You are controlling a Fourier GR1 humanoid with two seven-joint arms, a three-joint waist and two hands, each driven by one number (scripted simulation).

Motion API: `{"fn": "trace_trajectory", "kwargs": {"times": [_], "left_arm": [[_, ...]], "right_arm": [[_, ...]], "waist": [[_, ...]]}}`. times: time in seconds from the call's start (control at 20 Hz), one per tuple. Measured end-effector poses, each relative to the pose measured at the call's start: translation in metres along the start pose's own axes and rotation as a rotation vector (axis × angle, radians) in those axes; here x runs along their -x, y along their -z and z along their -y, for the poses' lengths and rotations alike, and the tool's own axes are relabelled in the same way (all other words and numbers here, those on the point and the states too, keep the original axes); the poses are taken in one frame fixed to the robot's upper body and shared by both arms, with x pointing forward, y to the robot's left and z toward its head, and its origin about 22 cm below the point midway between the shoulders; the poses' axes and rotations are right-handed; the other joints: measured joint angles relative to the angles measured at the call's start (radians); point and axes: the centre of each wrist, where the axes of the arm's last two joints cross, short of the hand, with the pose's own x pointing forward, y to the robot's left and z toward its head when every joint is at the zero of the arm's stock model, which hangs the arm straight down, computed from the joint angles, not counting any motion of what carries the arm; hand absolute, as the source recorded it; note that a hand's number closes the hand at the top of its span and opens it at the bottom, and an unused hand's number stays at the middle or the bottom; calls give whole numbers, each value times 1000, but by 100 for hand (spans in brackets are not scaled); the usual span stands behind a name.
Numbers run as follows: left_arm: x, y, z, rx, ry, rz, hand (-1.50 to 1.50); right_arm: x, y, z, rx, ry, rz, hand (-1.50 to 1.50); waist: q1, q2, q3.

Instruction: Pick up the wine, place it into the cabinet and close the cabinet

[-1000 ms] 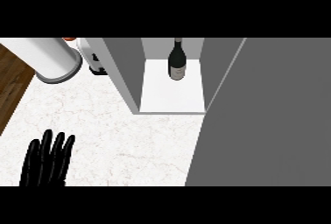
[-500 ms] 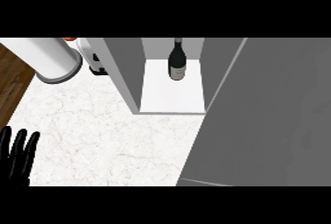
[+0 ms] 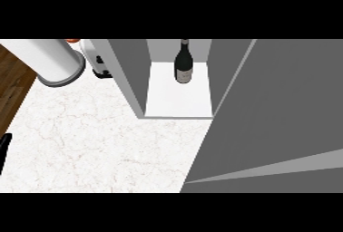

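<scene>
The dark glass wine bottle (image 3: 184, 67) stands upright on the white floor of the open grey cabinet (image 3: 127, 77), toward the far end of that compartment, its long axis vertical with the narrow neck pointing up and its wider body below bearing a pale label. The grey cabinet door (image 3: 281, 113) fills the right side of my view, angled across the white marble table (image 3: 100, 145). A white cylindrical canister (image 3: 50, 61) sits at far left. Only a black sliver of my left hand (image 3: 3, 152) shows at the left edge; I cannot tell its state.
</scene>
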Motion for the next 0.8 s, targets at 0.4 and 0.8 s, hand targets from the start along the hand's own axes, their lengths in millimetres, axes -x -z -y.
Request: {"fn": "trace_trajectory", "kwargs": {"times": [0.4, 0.8], "left_arm": [[-7, 10, -13, 17, -16, -9, -150], [-8, 23, -11, 35, -66, -18, -150]], "right_arm": [[-2, 18, -17, 45, -48, 61, 150], [-9, 29, -22, 39, -143, 101, 150]], "waist": [[1, 1, -1], [12, 7, -1]]}}
